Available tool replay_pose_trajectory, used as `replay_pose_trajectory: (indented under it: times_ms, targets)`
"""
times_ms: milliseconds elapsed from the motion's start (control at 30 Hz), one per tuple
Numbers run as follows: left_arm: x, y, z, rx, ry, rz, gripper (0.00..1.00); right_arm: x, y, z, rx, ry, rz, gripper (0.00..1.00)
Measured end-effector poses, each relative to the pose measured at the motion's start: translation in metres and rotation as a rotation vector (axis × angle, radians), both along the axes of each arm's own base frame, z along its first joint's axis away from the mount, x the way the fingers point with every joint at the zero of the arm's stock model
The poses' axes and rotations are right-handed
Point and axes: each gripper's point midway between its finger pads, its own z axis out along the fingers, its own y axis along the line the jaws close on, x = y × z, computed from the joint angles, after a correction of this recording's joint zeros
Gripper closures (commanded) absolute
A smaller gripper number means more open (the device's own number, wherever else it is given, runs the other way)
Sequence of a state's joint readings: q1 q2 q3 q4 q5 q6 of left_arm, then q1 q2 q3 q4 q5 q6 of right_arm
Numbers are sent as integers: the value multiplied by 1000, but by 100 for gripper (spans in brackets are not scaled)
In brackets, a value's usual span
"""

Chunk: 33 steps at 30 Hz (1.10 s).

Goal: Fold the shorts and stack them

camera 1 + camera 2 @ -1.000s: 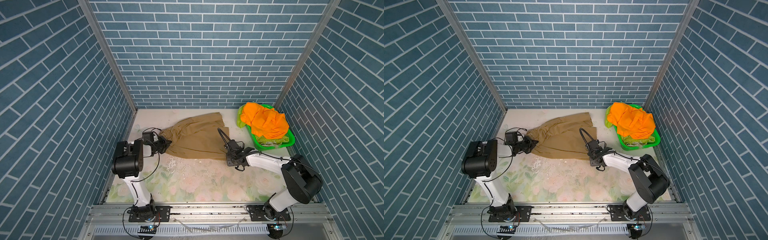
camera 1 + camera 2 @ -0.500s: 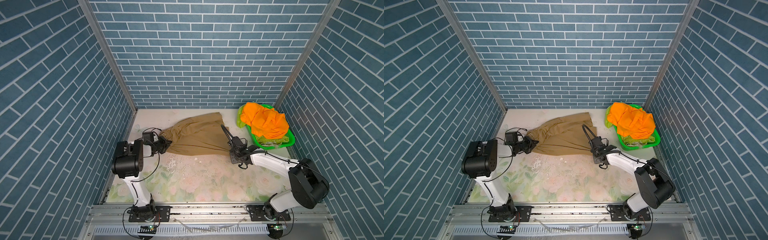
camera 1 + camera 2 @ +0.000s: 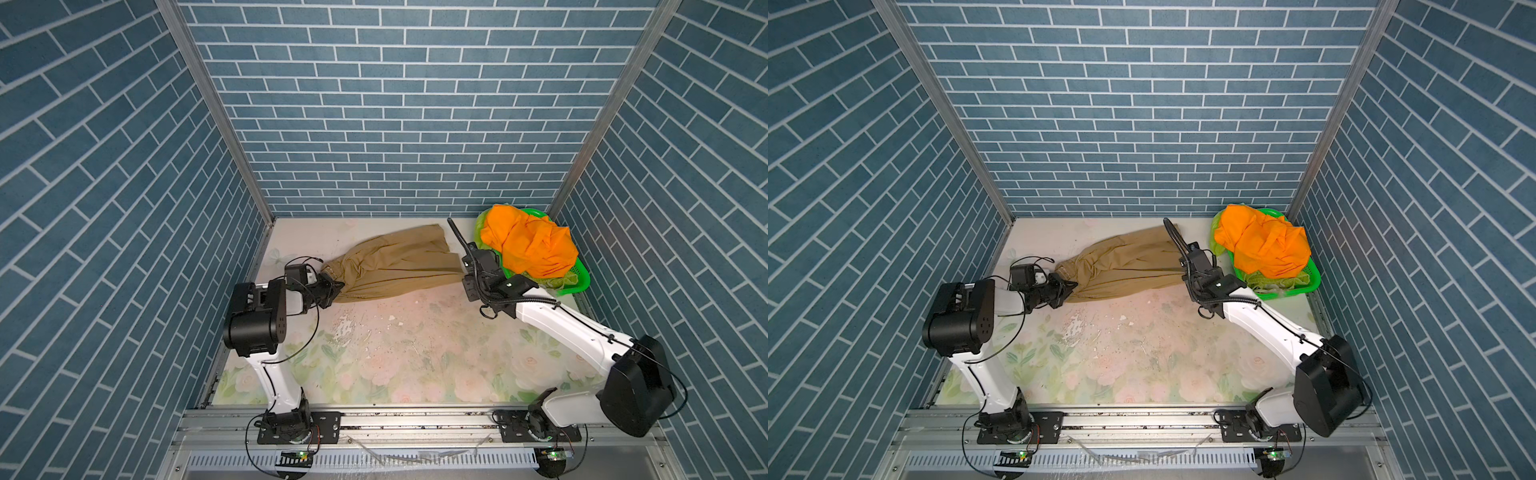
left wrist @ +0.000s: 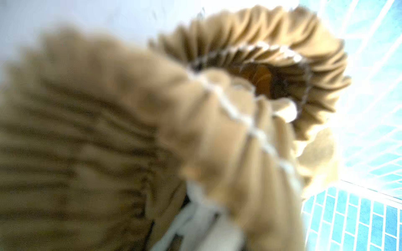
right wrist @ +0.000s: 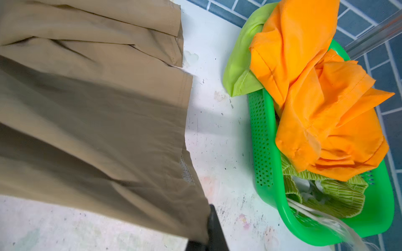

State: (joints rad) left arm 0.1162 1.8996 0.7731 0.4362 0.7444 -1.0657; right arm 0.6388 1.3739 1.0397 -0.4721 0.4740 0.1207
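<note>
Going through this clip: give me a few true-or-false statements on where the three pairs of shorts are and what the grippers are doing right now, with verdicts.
1. The tan shorts are stretched between the left gripper and the right gripper. True.
2. The orange shorts lie spread flat on the table. False: they are heaped on top in the green basket.
3. The left gripper holds the gathered waistband. True.
4. The lime green shorts sit folded on the table. False: they are bunched in the basket under the orange shorts.
5. The right gripper hangs open above the basket. False: it is shut on a hem corner of the tan shorts.
</note>
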Motion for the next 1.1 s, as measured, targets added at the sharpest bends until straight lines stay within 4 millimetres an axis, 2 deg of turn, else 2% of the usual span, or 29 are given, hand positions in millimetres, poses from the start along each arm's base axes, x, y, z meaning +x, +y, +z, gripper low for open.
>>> replay_pose_trajectory:
  times_ms: [67, 133, 267, 367, 433, 500, 533, 633, 700, 800, 900, 933, 1033, 1100]
  targets:
    - [0, 0, -1, -2, 1, -1, 100, -5, 3, -9, -1, 43, 32, 84]
    - [0, 1, -1, -5, -1, -1, 100, -13, 7, -23, 11, 110, 66, 69]
    - [0, 1, -1, -4, -1, 0, 100, -36, 3, -55, 10, 243, 94, 60]
    - [0, 1, -1, -4, -1, 0, 100, -48, -6, -66, 14, 307, 59, 40]
    - [0, 1, -1, -4, -1, 0, 100, -47, -15, -66, 49, 319, 0, 18]
    - [0, 1, -1, -4, -1, 0, 100, -43, -24, -65, 92, 322, -56, 2]
    - [0, 1, -1, -4, -1, 0, 100, -42, -27, -65, 118, 326, -84, 2]
    - [0, 1, -1, -4, -1, 0, 100, -38, -29, -73, 196, 366, -150, 2]
    - [0, 1, -1, -4, -1, 0, 100, -37, -19, -82, 263, 402, -168, 3]
    - [0, 1, -1, -4, 0, 0, 100, -40, -2, -98, 378, 440, -170, 12]
    - [0, 1, -1, -5, 0, 0, 100, -46, 7, -113, 436, 477, -174, 25]
    - [0, 1, -1, -5, 0, 0, 100, -46, 8, -117, 448, 480, -176, 34]
    - [0, 1, -1, -8, 2, 1, 100, -40, 16, -119, 478, 474, -159, 70]
    - [0, 1, -1, -11, 3, 3, 100, -36, 23, -116, 511, 464, -135, 84]
